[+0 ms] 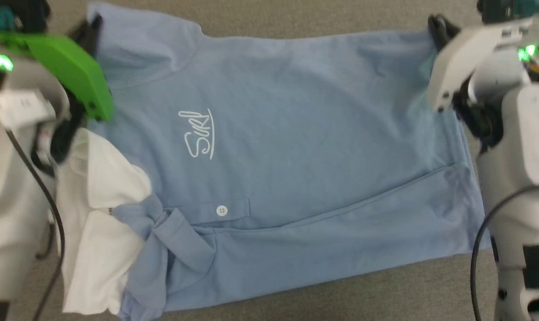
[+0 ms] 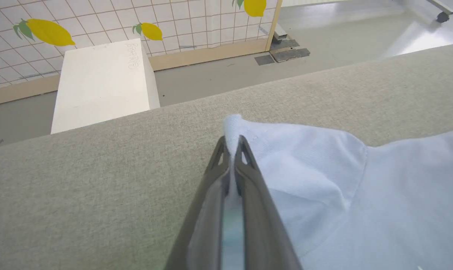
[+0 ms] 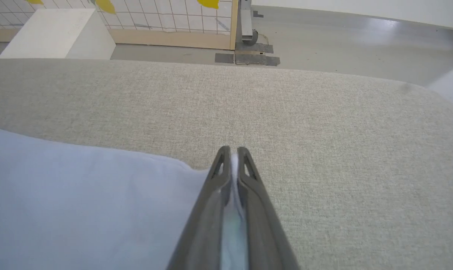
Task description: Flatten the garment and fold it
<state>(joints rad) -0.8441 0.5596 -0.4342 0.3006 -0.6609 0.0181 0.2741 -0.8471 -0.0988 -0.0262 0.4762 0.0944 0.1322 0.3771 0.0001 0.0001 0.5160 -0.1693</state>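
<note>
Pinching the garment (image 1: 296, 133) at two far corners: left tool (image 2: 232, 144) clamped on the sleeve tip, right tool (image 3: 232, 153) clamped on the hem corner. Soft, light knit spread over the counter (image 3: 324, 112); likely floppy, so corner grips suit.

The garment (image 1: 287, 133) lies spread logo-up on the grey surface (image 1: 296, 18); my left gripper (image 1: 91, 29) meets its far left corner, my right gripper (image 1: 438, 26) its far right.
</note>
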